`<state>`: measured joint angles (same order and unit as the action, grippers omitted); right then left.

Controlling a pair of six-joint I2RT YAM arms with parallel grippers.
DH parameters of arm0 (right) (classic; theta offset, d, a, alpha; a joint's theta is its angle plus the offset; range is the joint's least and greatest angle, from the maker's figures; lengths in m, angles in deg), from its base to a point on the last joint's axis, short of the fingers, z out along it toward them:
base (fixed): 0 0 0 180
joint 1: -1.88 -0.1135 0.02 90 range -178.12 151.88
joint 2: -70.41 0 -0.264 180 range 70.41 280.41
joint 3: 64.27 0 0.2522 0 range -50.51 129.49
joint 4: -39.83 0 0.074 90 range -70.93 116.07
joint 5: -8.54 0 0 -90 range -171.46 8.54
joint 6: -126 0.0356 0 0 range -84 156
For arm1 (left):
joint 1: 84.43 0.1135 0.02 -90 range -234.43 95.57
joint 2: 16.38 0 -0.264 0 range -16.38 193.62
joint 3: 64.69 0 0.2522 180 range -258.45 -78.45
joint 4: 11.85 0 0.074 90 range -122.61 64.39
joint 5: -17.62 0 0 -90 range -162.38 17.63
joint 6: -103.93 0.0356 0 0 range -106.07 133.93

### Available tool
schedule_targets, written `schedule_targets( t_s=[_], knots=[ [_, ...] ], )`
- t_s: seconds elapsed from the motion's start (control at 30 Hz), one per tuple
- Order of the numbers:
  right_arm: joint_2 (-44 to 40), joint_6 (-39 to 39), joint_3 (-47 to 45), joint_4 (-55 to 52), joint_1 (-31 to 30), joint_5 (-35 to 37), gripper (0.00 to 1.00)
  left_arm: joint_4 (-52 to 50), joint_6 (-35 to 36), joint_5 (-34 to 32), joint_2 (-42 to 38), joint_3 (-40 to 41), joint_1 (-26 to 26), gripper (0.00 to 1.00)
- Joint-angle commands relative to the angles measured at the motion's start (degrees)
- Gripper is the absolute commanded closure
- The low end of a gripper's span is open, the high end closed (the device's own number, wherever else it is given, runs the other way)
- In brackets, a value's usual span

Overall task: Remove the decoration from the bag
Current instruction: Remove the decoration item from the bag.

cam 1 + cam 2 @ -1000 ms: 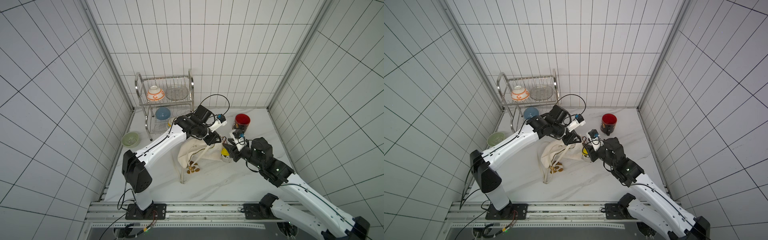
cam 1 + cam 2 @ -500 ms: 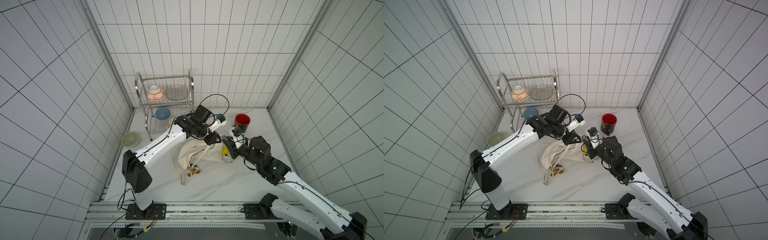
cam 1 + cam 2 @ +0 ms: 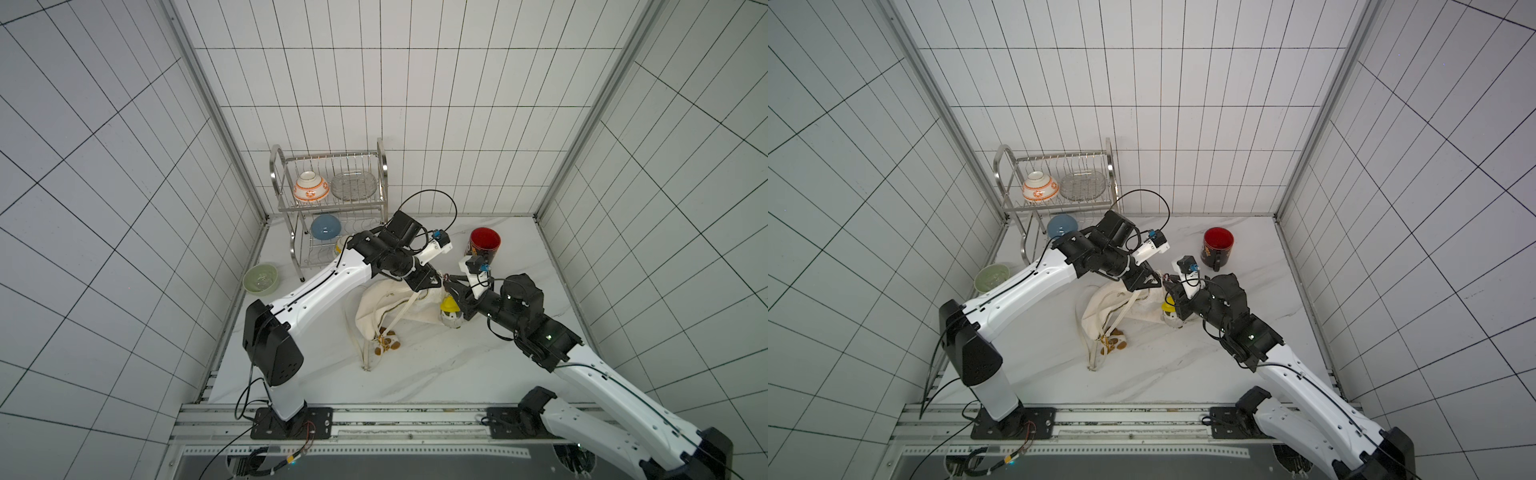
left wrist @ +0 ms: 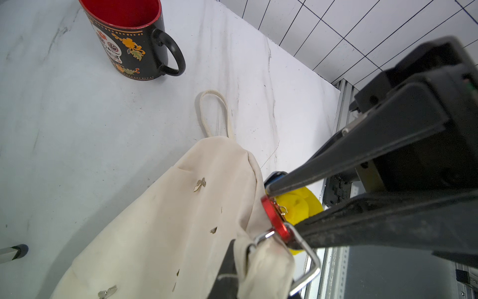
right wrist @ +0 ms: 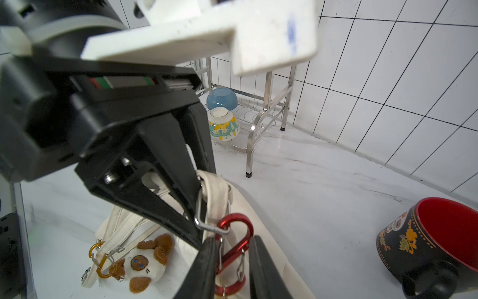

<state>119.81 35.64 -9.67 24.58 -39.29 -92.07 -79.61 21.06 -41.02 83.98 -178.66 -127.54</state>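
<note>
Right gripper (image 4: 280, 213), narrowed within the last second and now pinched on the red carabiner (image 5: 235, 217) carrying the yellow decoration (image 4: 300, 204). Left gripper (image 5: 199, 214) clamped on a strap loop of the bag (image 4: 168, 220), slumped near the mug (image 4: 124, 49) on the arm-base side. Grasp apparently secured; unclipping from the silver ring (image 4: 307, 248) next.

Black red-lined mug (image 3: 484, 245) stands upright; rack (image 3: 332, 203) holds bowls (image 3: 311, 188); green bowl (image 3: 260, 278) beside rack.

The crumpled cream bag (image 3: 370, 320) lay on the desk (image 3: 415, 374), one corner raised, a red carabiner (image 5: 234, 246) with a yellow-capped charm (image 3: 449, 305) clipped to its silver ring (image 5: 198, 217) and a brown-and-white plush (image 5: 147, 261) lying by its straps.
</note>
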Motion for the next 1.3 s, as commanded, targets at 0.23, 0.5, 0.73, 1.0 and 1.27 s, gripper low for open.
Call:
schedule_targets(
  t_s=[0.23, 0.5, 0.73, 1.0, 1.27],
  knots=[
    [-0.8, 2.9, -1.5, 1.5, 1.1, -4.0, 0.74, 2.8, 1.6, 2.6, -2.6, -0.1, 0.1, 1.0],
    [-2.8, 4.9, -2.8, 2.2, 3.6, -6.8, 0.73, 3.2, 2.3, 2.9, -2.9, 0.6, 0.5, 1.0],
    [-1.6, 5.3, -2.6, 4.0, 4.5, -9.7, 0.73, 3.0, 2.5, 3.5, -2.9, 0.7, 0.6, 1.0],
    [-0.8, 5.8, -2.4, 4.1, 4.6, -10.3, 0.76, 2.8, 2.6, 3.4, -2.8, 0.4, 0.6, 1.0],
    [0.5, 6.6, -2.5, 5.1, 5.3, -12.4, 0.76, 2.8, 4.2, 4.6, -3.2, 0.9, 0.5, 1.0]
  ],
)
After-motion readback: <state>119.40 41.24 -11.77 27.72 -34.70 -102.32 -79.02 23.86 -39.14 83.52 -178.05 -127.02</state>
